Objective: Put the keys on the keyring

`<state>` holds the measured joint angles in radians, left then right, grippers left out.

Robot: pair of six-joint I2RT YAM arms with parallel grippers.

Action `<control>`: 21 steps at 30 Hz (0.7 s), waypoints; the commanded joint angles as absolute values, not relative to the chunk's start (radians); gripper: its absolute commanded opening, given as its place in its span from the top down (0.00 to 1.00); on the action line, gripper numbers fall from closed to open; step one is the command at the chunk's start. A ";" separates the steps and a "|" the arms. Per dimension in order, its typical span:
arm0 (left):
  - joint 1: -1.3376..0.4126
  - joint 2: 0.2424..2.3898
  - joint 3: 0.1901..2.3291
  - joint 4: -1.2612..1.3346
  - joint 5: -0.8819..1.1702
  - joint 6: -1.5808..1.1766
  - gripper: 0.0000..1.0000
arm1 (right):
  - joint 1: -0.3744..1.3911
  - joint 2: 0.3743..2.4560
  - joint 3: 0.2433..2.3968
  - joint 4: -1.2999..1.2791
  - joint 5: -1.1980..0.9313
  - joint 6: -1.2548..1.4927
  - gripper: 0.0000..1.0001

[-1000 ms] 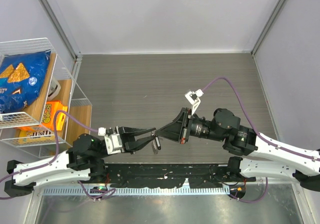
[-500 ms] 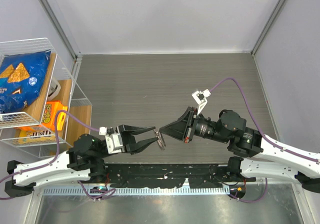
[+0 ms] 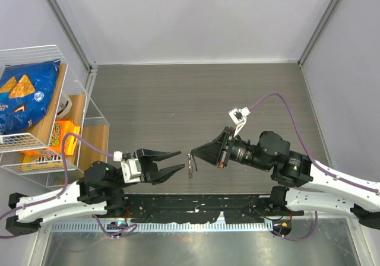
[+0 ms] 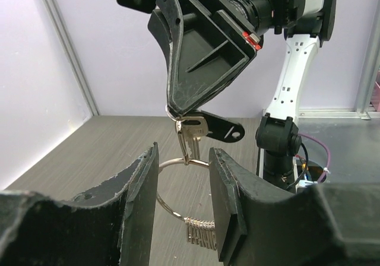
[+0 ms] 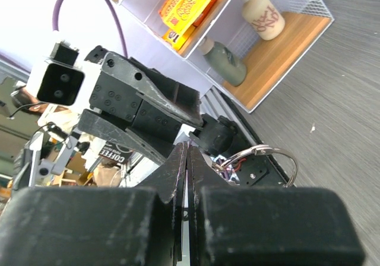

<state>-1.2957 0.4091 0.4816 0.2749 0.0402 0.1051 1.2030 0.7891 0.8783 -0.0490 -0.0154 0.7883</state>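
Above the table (image 3: 148,100), near edge: right gripper (image 3: 193,155) clenched on a key (image 4: 191,136). Keyring (image 4: 168,162) dangles at its 6 o'clock, flanked by the released left gripper (image 3: 181,161). Threading judged partly done; other keys bunched at the ring's bottom.

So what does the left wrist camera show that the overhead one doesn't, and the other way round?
Only the left wrist view: the thin ring as a clear loop, a silvery key above it, a black-headed key behind, and more keys bunched at the ring's bottom. Only the overhead view: both arms whole and a wire rack holding a blue chip bag. Both: the right end effector shut on the key, and the left end effector open.
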 commanded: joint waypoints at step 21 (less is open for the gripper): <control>-1.296 0.367 0.449 0.252 -0.064 0.057 0.55 | 1.020 0.759 0.781 -0.311 0.363 0.580 0.95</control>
